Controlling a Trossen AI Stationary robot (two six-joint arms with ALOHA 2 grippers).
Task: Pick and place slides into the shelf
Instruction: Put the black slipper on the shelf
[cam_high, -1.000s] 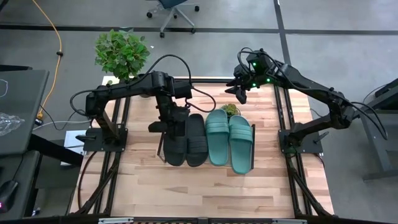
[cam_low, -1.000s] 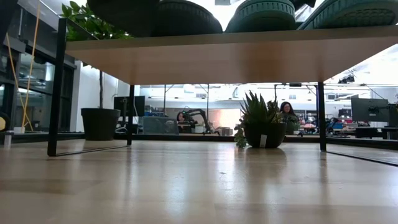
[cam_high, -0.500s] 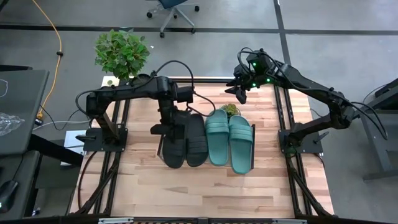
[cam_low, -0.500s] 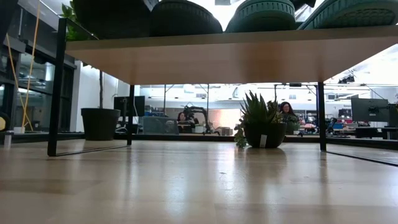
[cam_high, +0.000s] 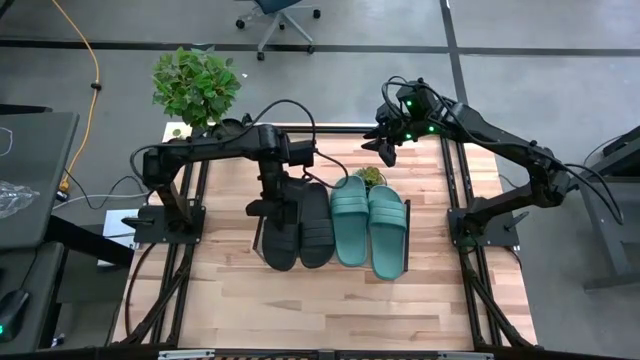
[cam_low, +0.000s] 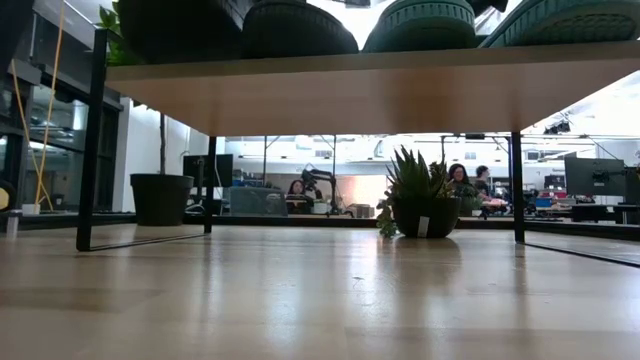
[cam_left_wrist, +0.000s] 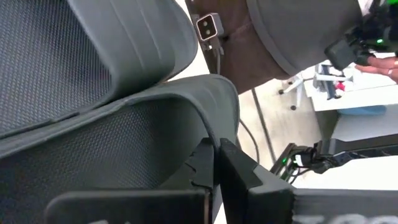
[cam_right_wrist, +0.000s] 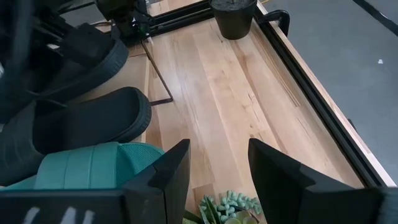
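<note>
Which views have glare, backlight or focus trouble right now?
Low view: bright room behind backlights the shelf, its underside shaded; sheen on the tabletop. Left wrist view: black slide too close, fills the frame. High view: even light, soft shadows. Right wrist view: clear.

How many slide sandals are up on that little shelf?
4, side by side on the shelf: black slide under the left gripper, second black slide, then two teal slides.
</note>
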